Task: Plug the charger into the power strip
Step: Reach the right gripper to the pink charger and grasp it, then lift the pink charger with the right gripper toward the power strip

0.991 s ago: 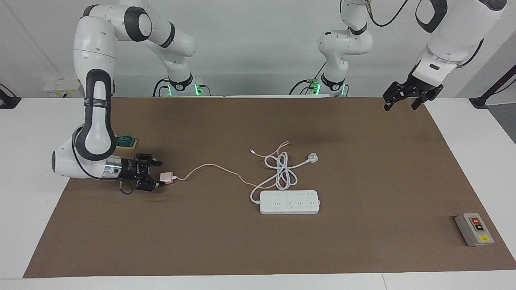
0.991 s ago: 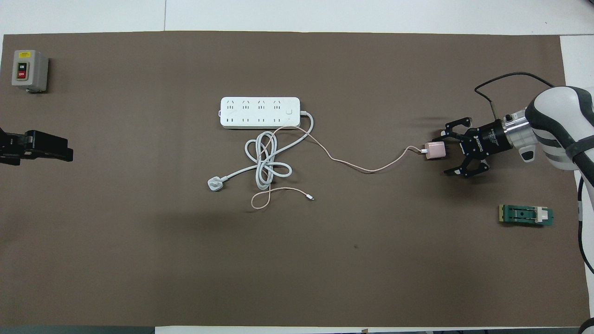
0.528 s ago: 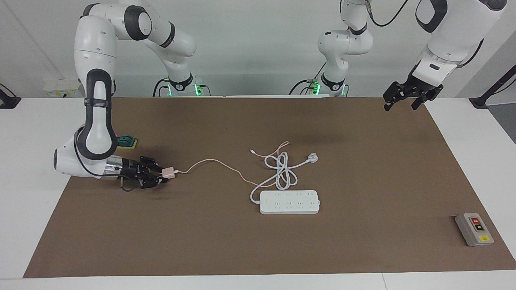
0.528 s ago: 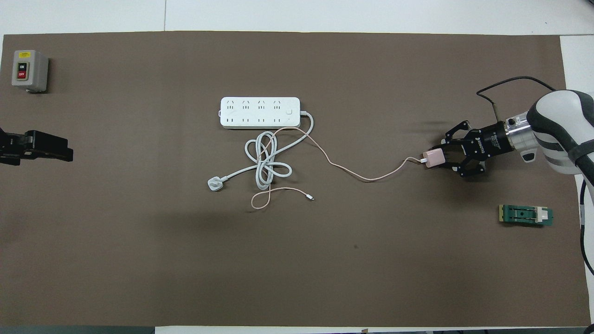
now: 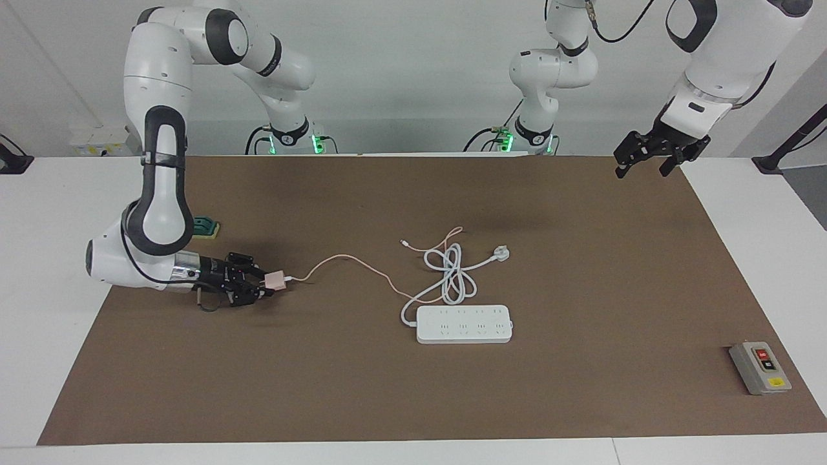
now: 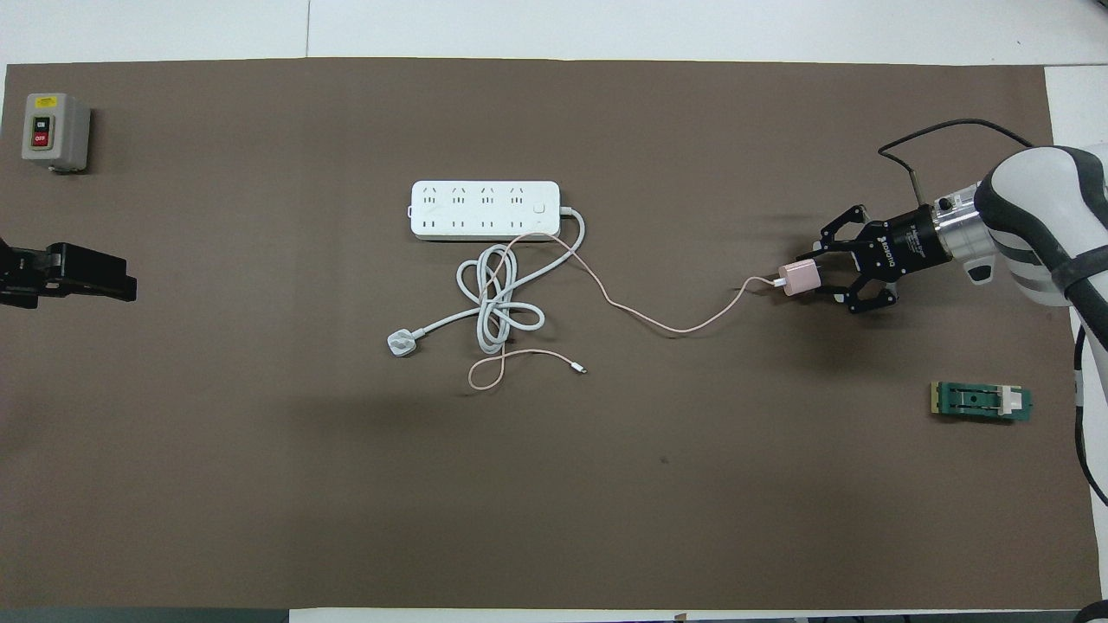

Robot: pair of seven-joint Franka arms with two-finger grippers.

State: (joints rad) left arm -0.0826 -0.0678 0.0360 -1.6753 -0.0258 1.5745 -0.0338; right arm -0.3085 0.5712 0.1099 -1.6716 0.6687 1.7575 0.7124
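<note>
The pale-pink cube charger (image 5: 274,279) (image 6: 798,279) is gripped in my right gripper (image 5: 266,284) (image 6: 809,280), low over the mat toward the right arm's end of the table. Its thin pink cable (image 5: 349,263) (image 6: 666,322) trails across the mat to the coiled cords. The long white power strip (image 5: 464,323) (image 6: 485,208) lies flat at mid-table, sockets up, its thick white cord (image 5: 452,278) coiled beside it on the side nearer the robots. My left gripper (image 5: 648,161) (image 6: 74,281) hangs open, high over the middle of the mat's edge at the left arm's end, waiting.
A white three-pin plug (image 5: 501,253) (image 6: 400,343) lies beside the coiled cord. A grey box with red and black buttons (image 5: 760,367) (image 6: 54,131) sits at the left arm's end, farther from the robots. A small green part (image 5: 205,226) (image 6: 981,401) lies near the right arm.
My right gripper closed on the charger and has carried it a little toward the power strip; the pink cable shifted with it. The left arm stayed still.
</note>
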